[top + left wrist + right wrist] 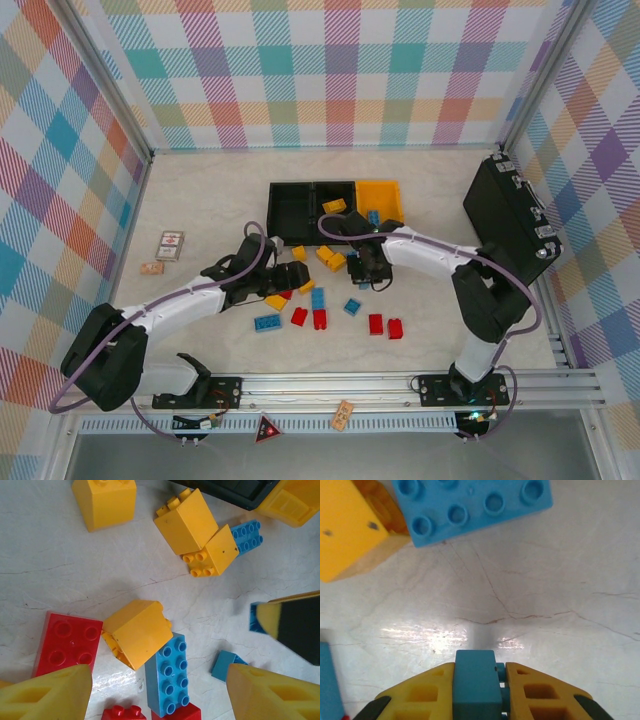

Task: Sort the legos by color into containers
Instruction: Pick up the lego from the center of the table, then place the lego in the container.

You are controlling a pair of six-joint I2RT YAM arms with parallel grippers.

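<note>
My right gripper (pixel 479 682) is shut on a small blue lego (pixel 475 680), just above the table; in the top view it (pixel 368 272) hangs in front of the bins. My left gripper (pixel 160 685) is open over a blue eight-stud lego (pixel 170 672) and a tilted yellow lego (pixel 140 632), with a red lego (pixel 67 642) by its left finger. In the top view it (pixel 285 283) sits left of centre. Two black bins (pixel 290 205) (pixel 335 195) and a yellow-orange bin (pixel 380 195) stand in a row at the back. Several red, blue and yellow legos (pixel 320 318) lie loose in front of them.
A large black hard case (pixel 510 215) stands at the right wall. Two small printed cards (pixel 170 245) (pixel 152 268) lie at the left. A yellow lego (pixel 335 205) lies in the right-hand black bin. Checkered walls close in the table on three sides.
</note>
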